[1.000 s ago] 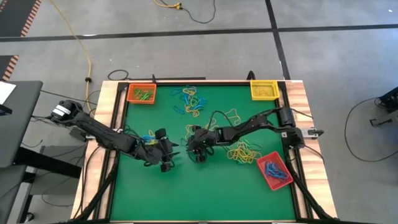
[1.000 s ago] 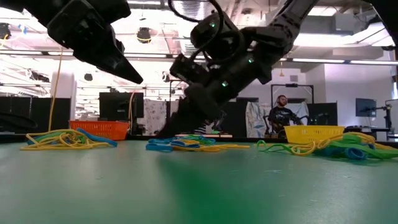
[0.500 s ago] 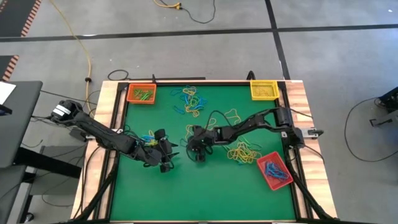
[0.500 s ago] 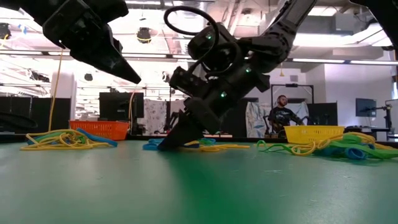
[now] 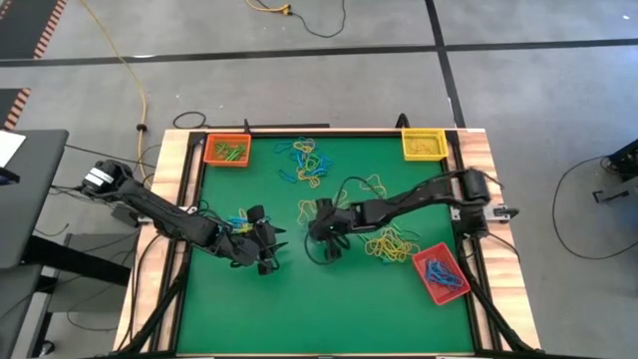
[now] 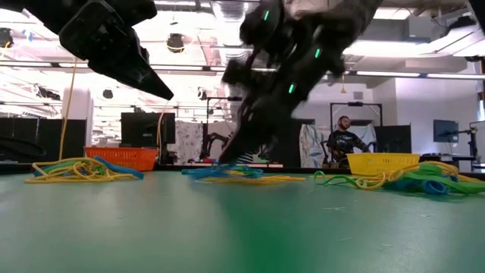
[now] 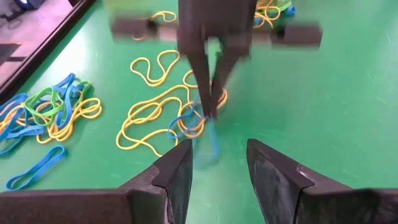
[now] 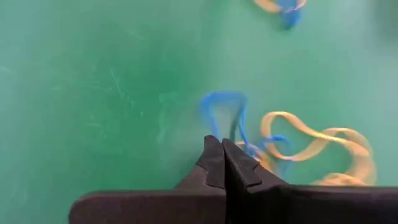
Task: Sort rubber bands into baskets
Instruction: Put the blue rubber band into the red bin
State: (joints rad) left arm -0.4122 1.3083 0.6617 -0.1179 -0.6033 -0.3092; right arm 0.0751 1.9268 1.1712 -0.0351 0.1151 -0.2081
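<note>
My right gripper (image 5: 325,237) is shut at mid-table, just above a small heap of yellow and blue rubber bands (image 7: 168,112), with a blue rubber band (image 8: 222,107) at its tips. My left gripper (image 5: 265,246) hovers open and empty a little to the left, facing it (image 7: 217,171). More rubber bands lie in heaps on the green mat (image 5: 307,160), (image 5: 239,217), (image 5: 391,242). The orange basket (image 5: 227,150) stands at the far left, the yellow basket (image 5: 423,144) at the far right, and the red basket (image 5: 440,274) near right, holding blue bands. My right gripper pinches the blue rubber band (image 8: 241,138) between the very ends of its two fingers (image 7: 210,99), which slant down from the table's right. The loop hangs slack below the tips (image 7: 212,142). I cannot tell whether its lower end still lies on the mat.
A long yellow loop (image 5: 361,185) lies just behind my right arm. A raised black frame (image 5: 187,199) rims the green mat. The near half of the mat (image 5: 319,309) is mostly bare. A person (image 6: 342,140) sits far off in the room.
My right gripper shut its fingers down at the heap of bands, then rose off the mat and tipped, drawing the blue band up with it. My left gripper kept still and open.
</note>
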